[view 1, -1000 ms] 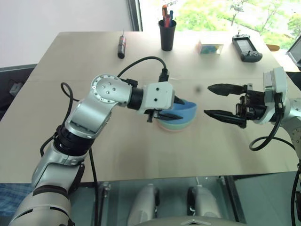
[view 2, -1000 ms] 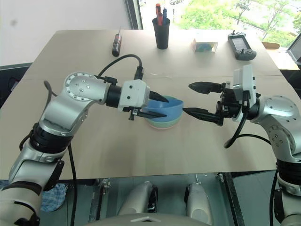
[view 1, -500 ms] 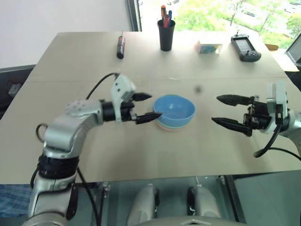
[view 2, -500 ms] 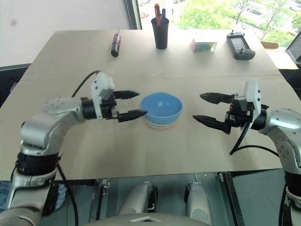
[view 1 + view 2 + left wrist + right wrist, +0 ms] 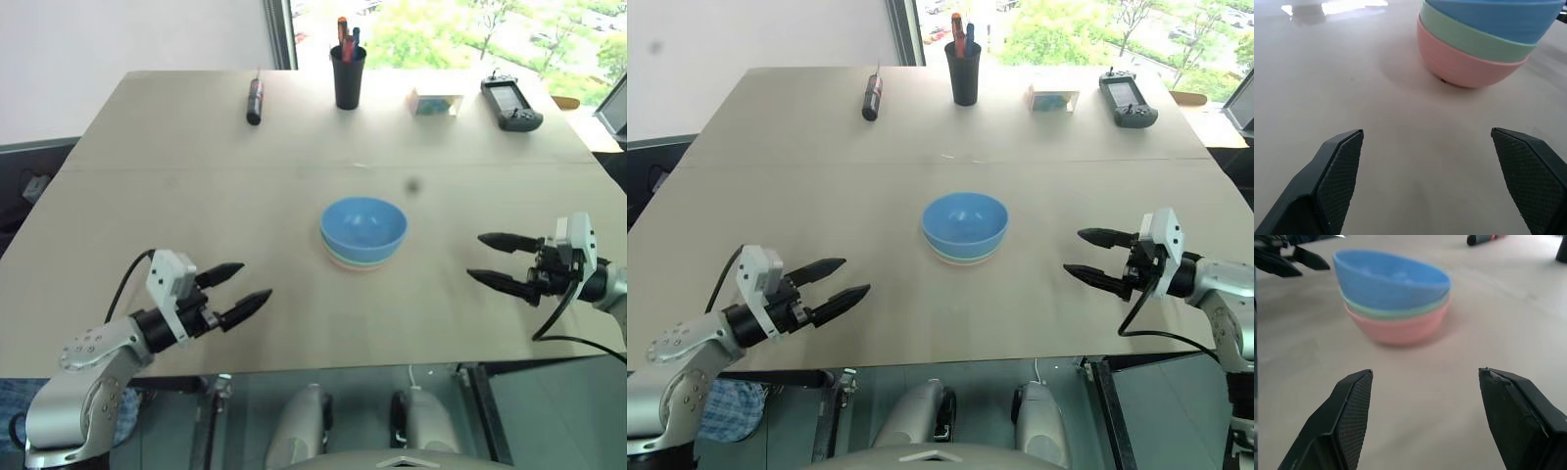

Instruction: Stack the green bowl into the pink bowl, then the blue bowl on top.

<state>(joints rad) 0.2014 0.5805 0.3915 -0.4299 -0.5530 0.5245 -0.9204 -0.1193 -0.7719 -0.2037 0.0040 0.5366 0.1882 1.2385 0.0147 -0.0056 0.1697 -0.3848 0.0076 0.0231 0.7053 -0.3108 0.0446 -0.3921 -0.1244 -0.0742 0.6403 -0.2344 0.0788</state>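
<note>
Three bowls stand nested in the middle of the table. The blue bowl [image 5: 363, 225] is on top, the green bowl [image 5: 1474, 41] sits under it, and the pink bowl [image 5: 1464, 66] is at the bottom on the tabletop. My left gripper [image 5: 235, 294] is open near the front left of the table, well clear of the stack, with nothing between its fingers. On the right, my right gripper [image 5: 490, 259] is open and empty too, pointing toward the stack from a distance. The right wrist view also shows the blue bowl [image 5: 1388, 281] tilted slightly in the stack.
Along the far edge of the table [image 5: 147, 196] lie a black marker [image 5: 255, 100], a black pen cup [image 5: 348, 73], a small box [image 5: 436, 102] and a black handheld remote [image 5: 511, 102]. A window is behind the table.
My left gripper let go of the blue bowl, opened and drew back toward the front left corner. The right gripper also pulled back and sank to the right. The stack stays put.
</note>
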